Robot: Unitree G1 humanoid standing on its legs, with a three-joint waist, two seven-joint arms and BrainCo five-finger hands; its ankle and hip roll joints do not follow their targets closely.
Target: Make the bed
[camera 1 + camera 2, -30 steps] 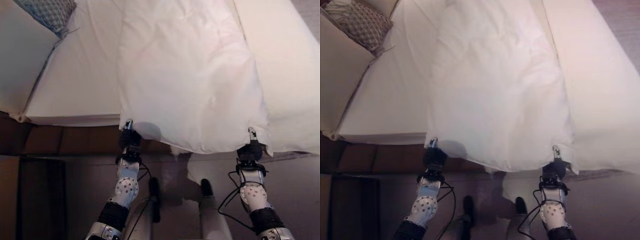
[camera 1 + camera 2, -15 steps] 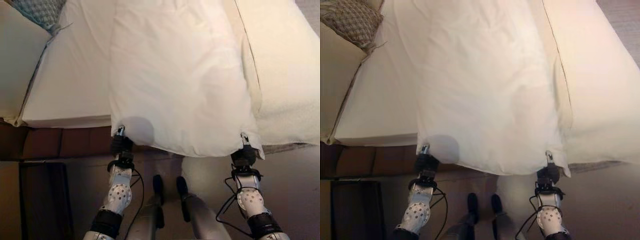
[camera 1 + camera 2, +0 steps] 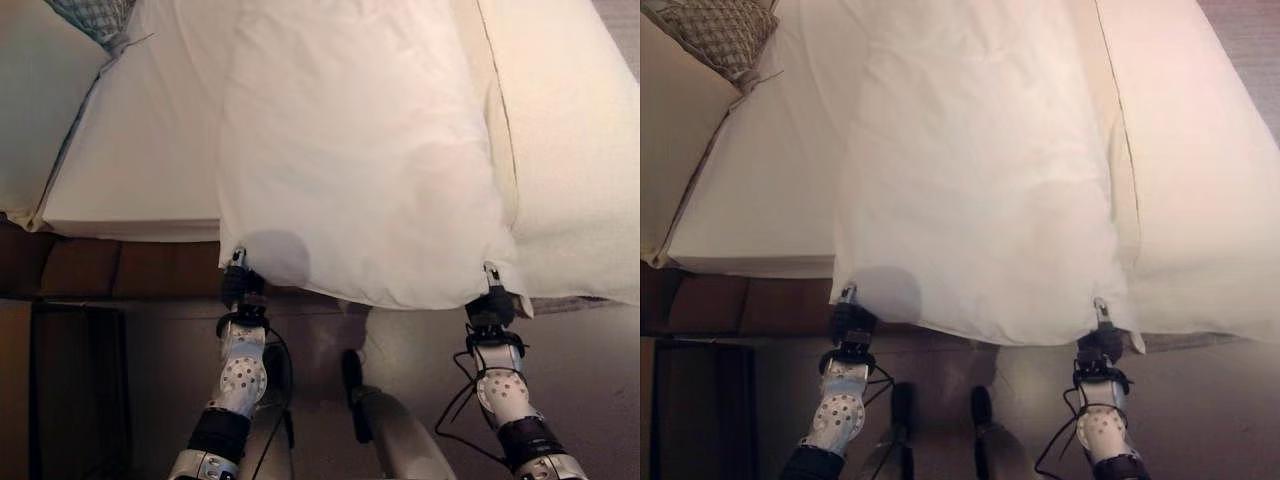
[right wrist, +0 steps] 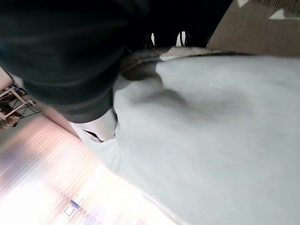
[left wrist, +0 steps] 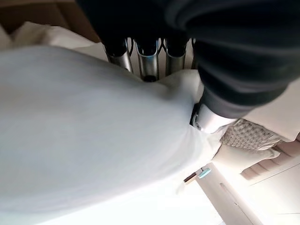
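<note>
A white duvet [image 3: 360, 150] lies lengthwise down the middle of the bed, and its near edge hangs past the mattress [image 3: 140, 160]. My left hand [image 3: 240, 285] is shut on the duvet's near left corner and my right hand [image 3: 490, 305] on its near right corner, both just below the mattress edge. In the left wrist view the fingers [image 5: 147, 61] and the thumb pinch the cloth [image 5: 84, 131]. The right wrist view has the right hand [image 4: 61, 56] pressed against the cloth [image 4: 220, 122].
A patterned cushion [image 3: 720, 30] lies at the bed's far left. A cream blanket [image 3: 570, 150] covers the bed's right side beside the duvet. The brown bed base [image 3: 100, 270] shows below the mattress, with a dark piece of furniture [image 3: 70, 390] at lower left.
The view has swayed. Both hands, still holding the duvet's near corners, have shifted slightly to the left, and the seam of the cream blanket now shows beside the duvet.
</note>
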